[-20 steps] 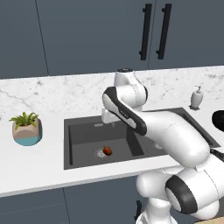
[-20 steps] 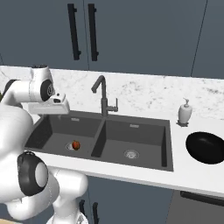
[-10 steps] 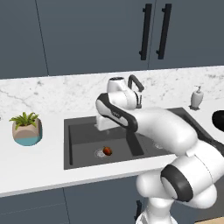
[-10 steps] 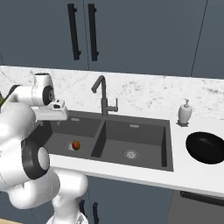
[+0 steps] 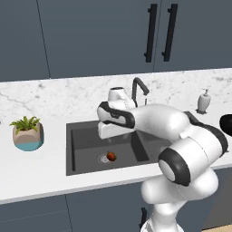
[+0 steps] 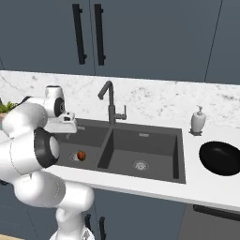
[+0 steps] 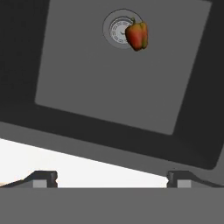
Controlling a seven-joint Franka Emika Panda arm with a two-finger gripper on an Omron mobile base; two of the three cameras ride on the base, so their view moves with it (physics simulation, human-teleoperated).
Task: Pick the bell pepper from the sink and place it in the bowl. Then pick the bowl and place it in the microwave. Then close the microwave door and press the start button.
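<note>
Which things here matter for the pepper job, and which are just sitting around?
For the job: bell pepper beside the left basin's drain; sink; bowl on the counter to the right; open tool above the basin.
Just there: potted plant; soap dispenser; faucet.

I see flat, even rendered light, no glare; the sink [image 5: 86,149] basin reads dim, edges slightly soft throughout.

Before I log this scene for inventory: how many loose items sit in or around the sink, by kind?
Orange-red bell pepper in the left basin: 1
Shallow black round bowl on the counter: 1
White soap dispenser: 1
Potted green plant: 1
Total: 4
</note>
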